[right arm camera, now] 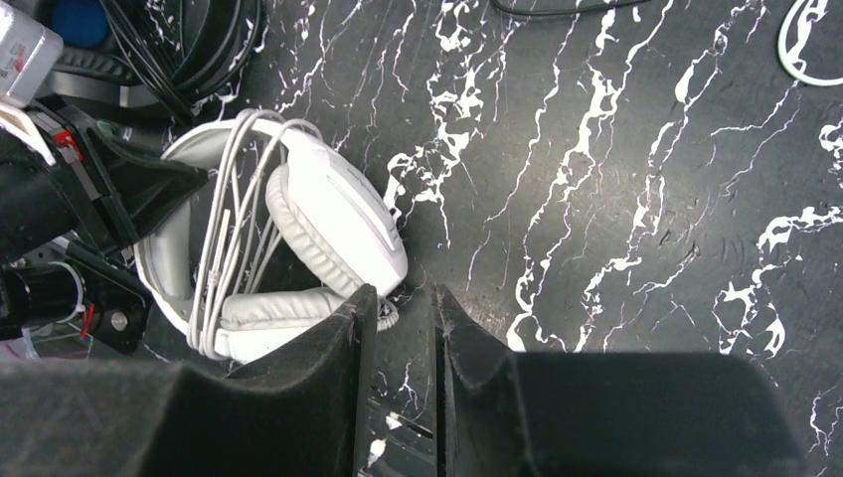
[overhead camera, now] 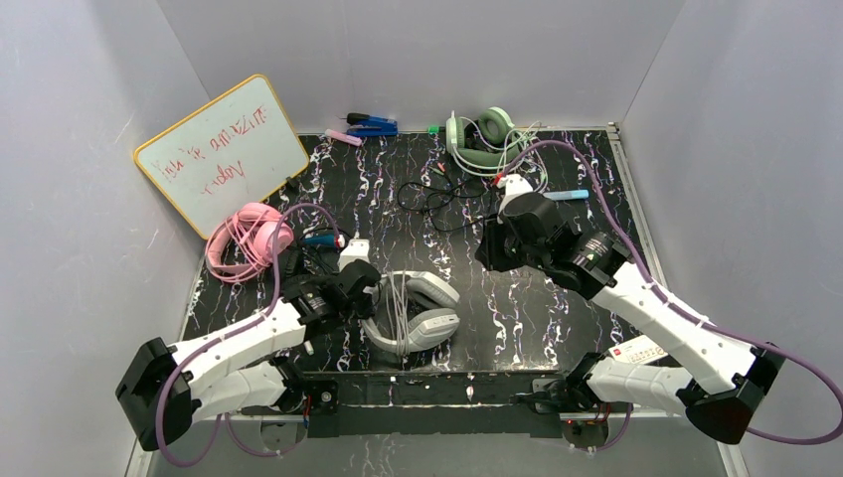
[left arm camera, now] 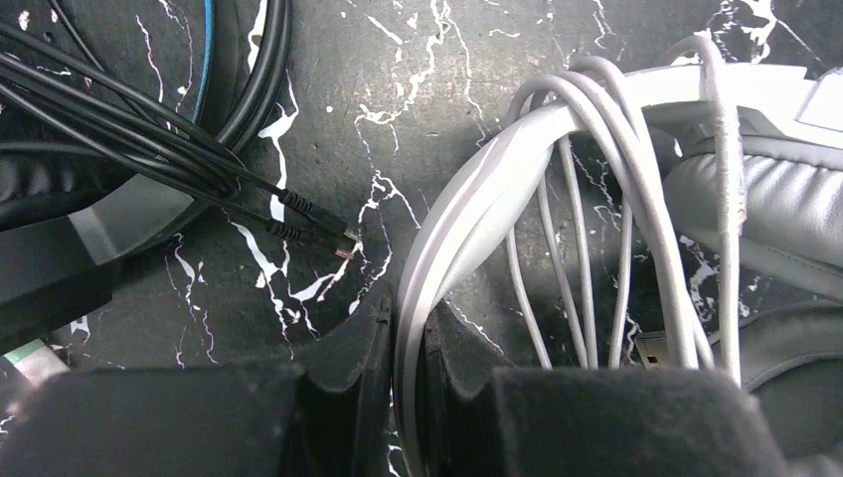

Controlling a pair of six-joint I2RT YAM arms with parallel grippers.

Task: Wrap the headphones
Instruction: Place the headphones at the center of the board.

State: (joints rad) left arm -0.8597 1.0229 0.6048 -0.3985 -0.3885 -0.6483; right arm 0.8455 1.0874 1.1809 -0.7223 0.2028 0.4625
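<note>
The white-grey headphones (overhead camera: 429, 310) lie at the front middle of the black marbled table, their cord (left arm camera: 596, 209) looped several times around the headband (left arm camera: 497, 169). My left gripper (overhead camera: 368, 290) is shut on the headband's left side; the wrist view shows the band pinched between its fingers (left arm camera: 410, 333). My right gripper (overhead camera: 489, 258) hovers to the right of the headphones, its jaws a little apart and empty (right arm camera: 398, 303); the white cups (right arm camera: 333, 224) show beside it. The pink headphones (overhead camera: 249, 238) lie at the left. The black-and-blue headphones (overhead camera: 310, 250) are partly hidden behind my left arm, their plugs (left arm camera: 313, 221) loose.
A whiteboard (overhead camera: 221, 154) leans on the left wall. Green headphones (overhead camera: 479, 141) with cord sit at the back, a loose black cable (overhead camera: 437, 194) in front of them. A blue tool (overhead camera: 370, 125), a pink marker (overhead camera: 345, 137) and a blue marker (overhead camera: 567, 195) lie nearby.
</note>
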